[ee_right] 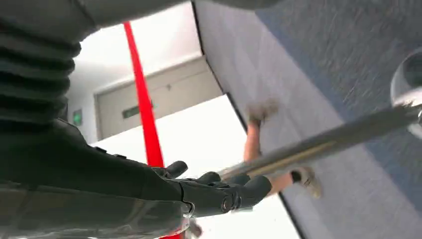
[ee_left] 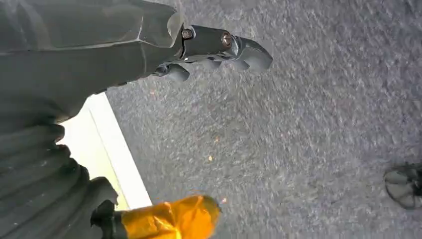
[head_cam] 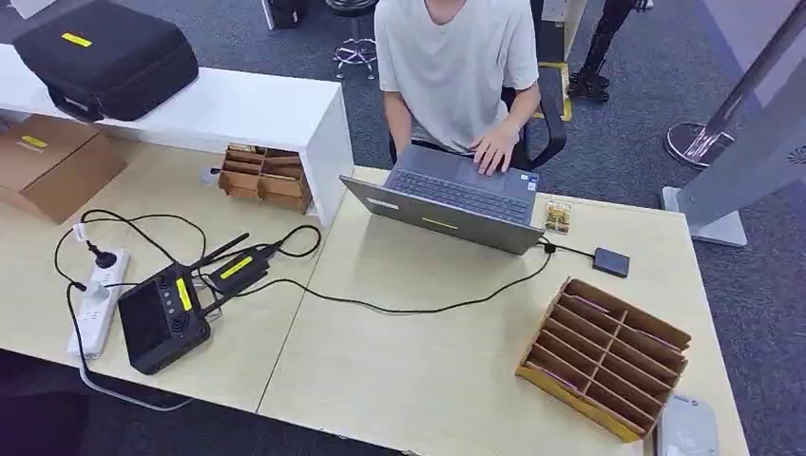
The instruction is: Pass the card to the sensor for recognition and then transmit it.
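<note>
I judge the task barely begun. My left hand [ee_left: 214,47] hangs over grey carpet, fingers loosely extended, holding nothing. My right hand [ee_right: 214,191] is likewise empty, fingers stretched out and apart. In the head view, a cardboard rack [head_cam: 605,356] sits on the table [head_cam: 418,380], right of the laptop [head_cam: 456,199]; any card in its slots is too small for me to make out. The small dark box [head_cam: 611,262] just beyond the rack may be the sensor. Picking, scanning and handing over all remain.

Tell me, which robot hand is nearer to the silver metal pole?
Right. The right robot hand has the silver metal pole seemingly close in front of it; the left robot hand hangs over grey carpet, at the robot's other side.
</note>
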Motion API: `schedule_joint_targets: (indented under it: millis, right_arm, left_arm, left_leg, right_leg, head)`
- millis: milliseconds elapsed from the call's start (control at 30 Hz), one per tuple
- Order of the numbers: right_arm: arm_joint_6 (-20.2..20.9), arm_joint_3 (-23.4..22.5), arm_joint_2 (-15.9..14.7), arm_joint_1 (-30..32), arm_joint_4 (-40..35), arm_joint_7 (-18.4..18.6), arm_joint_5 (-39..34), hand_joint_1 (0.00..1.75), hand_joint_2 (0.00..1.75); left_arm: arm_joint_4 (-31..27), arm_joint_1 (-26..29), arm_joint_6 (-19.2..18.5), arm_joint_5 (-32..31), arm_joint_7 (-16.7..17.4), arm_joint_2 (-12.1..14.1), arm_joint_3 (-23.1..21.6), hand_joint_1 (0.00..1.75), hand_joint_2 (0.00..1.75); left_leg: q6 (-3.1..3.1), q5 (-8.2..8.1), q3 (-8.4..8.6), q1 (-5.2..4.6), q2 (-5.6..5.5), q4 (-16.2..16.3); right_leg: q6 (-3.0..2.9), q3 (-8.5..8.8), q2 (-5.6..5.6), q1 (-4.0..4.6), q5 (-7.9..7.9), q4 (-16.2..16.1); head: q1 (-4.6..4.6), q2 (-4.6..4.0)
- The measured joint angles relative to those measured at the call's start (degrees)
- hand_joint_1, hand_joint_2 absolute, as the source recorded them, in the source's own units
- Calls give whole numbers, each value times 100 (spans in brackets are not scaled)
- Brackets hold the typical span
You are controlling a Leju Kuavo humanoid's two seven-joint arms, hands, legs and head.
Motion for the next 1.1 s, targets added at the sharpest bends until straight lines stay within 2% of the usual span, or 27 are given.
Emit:
schedule_joint_targets:
  millis: [167, 267, 333, 467, 500, 700, 800, 833, 1100]
  right_arm:
    - [-292, -477, 870, 298, 181, -199, -617, 0, 175]
    - [-686, -910, 1545, 464, 297, -166, -1001, 0, 175]
    - [-780, -1130, 1989, 560, 374, -100, -1134, 0, 175]
    - [-997, -1449, 2551, 662, 437, -131, -1305, 0, 175]
    - [-1083, -1532, 2686, 674, 446, -199, -1357, 0, 175]
    - [-1443, -1834, 3329, 713, 476, -557, -1458, 0, 175]
    - [-1493, -1873, 3505, 731, 489, -586, -1458, 0, 175]
    - [-1497, -1882, 3540, 736, 492, -590, -1458, 0, 175]
    - [-1714, -2017, 3840, 750, 507, -966, -1536, 0, 175]
  left_arm:
    - [659, -90, -37, 33, 54, 262, 0, 0, 175]
    - [849, -90, -9, 61, 92, 315, 2, 0, 175]
    - [937, -90, 9, 83, 136, 319, 2, 0, 175]
    - [1035, -90, 55, 199, 208, 321, 4, 0, 175]
    - [1053, -90, 63, 243, 212, 317, 7, 0, 0]
    - [1127, -34, 122, 525, 245, 258, 72, 0, 0]
    - [1136, 3, 138, 549, 256, 229, 109, 0, 0]
    - [1136, 9, 140, 549, 256, 225, 114, 0, 175]
    - [1136, 56, 188, 745, 275, 146, 162, 0, 175]
  left_leg:
    - [-13, -8, 0, 33, 1, 0]
    - [-28, -17, 4, 37, 2, 1]
    - [-29, -17, 4, 38, 1, 0]
    - [-36, -20, 5, 40, 10, -2]
    - [-36, -20, 5, 40, 16, -2]
    - [-37, -21, 6, 40, 17, -3]
    - [-37, -21, 6, 39, 18, -3]
    - [-37, -21, 6, 39, 18, -3]
    - [-42, -24, 9, 38, 20, -2]
  right_leg:
    - [-12, 9, 2, 19, -7, -1]
    - [-27, 4, 1, 33, -17, -1]
    - [-34, 4, 0, 36, -21, 0]
    - [-38, 9, 9, 39, -20, 3]
    - [-40, 4, 12, 39, -21, 3]
    - [-43, 3, 14, 39, -24, 3]
    - [-43, 2, 14, 38, -24, 3]
    - [-43, 2, 14, 38, -24, 3]
    - [-43, 3, 16, 39, -24, 2]
  head:
    - [11, 0]
    - [15, 0]
    - [15, 0]
    - [7, 0]
    - [11, 0]
    - [13, 0]
    - [11, 0]
    - [11, 0]
    - [11, 0]
